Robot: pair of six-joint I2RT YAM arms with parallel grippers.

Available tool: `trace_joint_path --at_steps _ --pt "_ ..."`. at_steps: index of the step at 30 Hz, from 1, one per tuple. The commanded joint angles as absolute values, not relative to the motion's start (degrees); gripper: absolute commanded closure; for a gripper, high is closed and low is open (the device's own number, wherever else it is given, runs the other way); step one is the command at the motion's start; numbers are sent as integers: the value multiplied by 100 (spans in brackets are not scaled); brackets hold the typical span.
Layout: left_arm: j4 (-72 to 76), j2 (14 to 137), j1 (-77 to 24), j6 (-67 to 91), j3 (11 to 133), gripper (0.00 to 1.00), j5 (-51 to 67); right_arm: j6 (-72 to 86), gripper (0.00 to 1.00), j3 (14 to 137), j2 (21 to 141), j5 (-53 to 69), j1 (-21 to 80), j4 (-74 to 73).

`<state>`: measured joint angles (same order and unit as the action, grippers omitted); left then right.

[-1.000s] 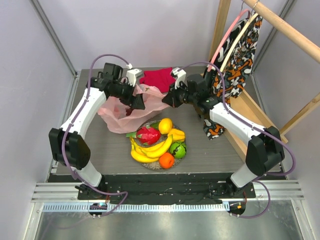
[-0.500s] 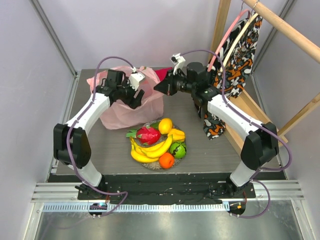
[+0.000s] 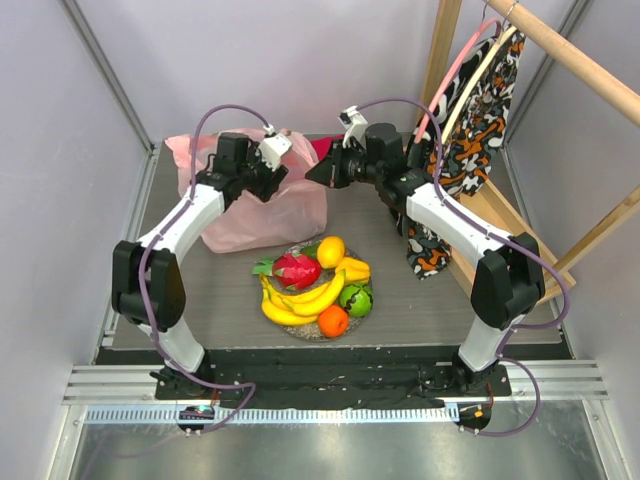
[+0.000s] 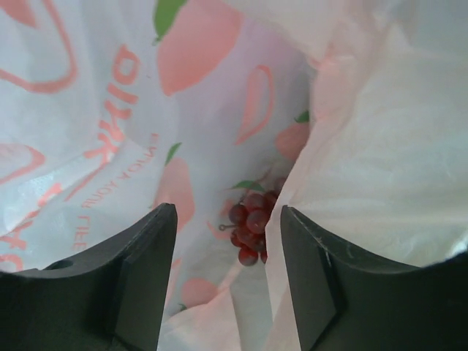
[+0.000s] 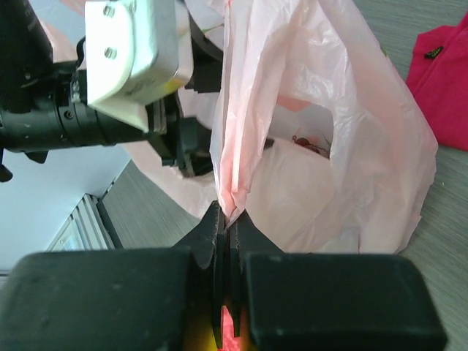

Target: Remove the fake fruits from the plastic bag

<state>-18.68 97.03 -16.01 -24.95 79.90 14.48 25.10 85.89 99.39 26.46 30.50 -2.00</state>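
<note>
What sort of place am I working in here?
Most likely a lab robot cell, not a home: plain walls box in a small table, the left arm and right arm stand by a metal rail, and the goods are props, plastic fruits and a bag.

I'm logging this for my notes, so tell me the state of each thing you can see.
plastic bag, held up, mouth open.
right gripper, shut on the bag's edge.
left gripper, open, inside the bag's mouth.
grapes, in the bag.
other fruits, out, piled on the plate.
red cloth, lying behind the bag.
</note>
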Motion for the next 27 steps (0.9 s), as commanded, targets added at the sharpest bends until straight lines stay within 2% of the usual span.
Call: trace_joint_path --at_steps 1,3,6,9,11,15,16,21,23,25,27 --pt "-1362 9993 -1608 -2330 8419 41 1073 2496 99 8525 9694 2584 3032 -123" --pt "-1502 9993 -1539 -2067 8551 43 1255 2444 99 8534 9668 2593 3041 -132" --pt "-2379 10001 -1293 -1321 9270 42 3050 2374 99 8517 9624 2549 3032 -176" --pt "-3190 9985 -1309 -871 9914 43 4004 2390 99 8517 9598 2540 3024 -193" --pt "-3225 9713 -1353 -835 9809 43 4157 2443 99 8508 9606 2531 3032 -150" --pt "-3270 9440 -1494 -1308 9450 49 3368 2505 99 8534 9624 2549 3032 -141" --pt "-3243 9439 -1494 -1379 9396 55 3070 2522 99 8552 9650 2558 3032 -158" --pt "-3375 9729 -1485 -1775 9334 69 2673 2514 99 8613 9651 2540 3032 -158" --pt "-3358 9869 -1485 -1907 9290 79 2462 2479 99 8596 9607 2523 3023 -158" --pt "-3297 9966 -1485 -1934 9299 93 2304 2461 99 8552 9563 2514 3024 -141" --pt "-3200 10089 -1494 -1942 9299 97 2075 2452 99 8455 9501 2531 3032 -132"
